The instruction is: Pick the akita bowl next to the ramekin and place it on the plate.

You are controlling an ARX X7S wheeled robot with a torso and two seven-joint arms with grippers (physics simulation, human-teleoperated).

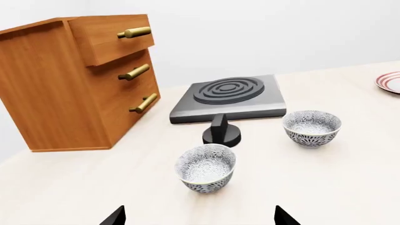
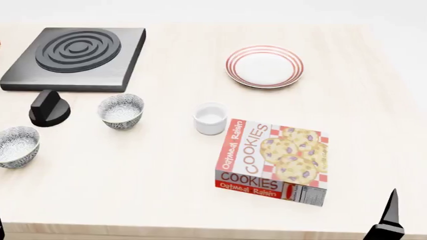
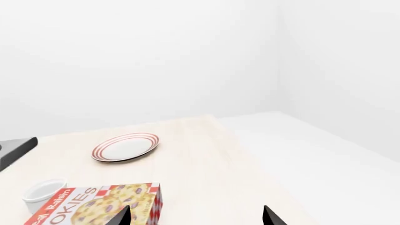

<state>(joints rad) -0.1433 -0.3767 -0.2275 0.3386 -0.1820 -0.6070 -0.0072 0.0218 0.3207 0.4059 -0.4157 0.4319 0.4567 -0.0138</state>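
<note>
Across the pale wooden table, from the head view's left to its right, the following items are recorded. A second patterned bowl is set at the far left edge, near the front. A black knob is stood just behind it, in front of a dark multi-ring burner placed at the back left. The akita bowl is found upright just right of the knob, with the ramekin as its neighbour to the right, a clear gap being left between them. A cookies box is laid flat just right of and nearer than the ramekin, close to it. The plate is positioned behind the ramekin, well apart from the akita bowl, and nothing is carried on it. A wooden drawer cabinet is seen only in the left wrist view, beside the burner. The left gripper is held above the table short of the second patterned bowl, its fingertips spread wide and nothing gripped. The right gripper is held over the cookies box end of the table, likewise spread wide and empty.
</note>
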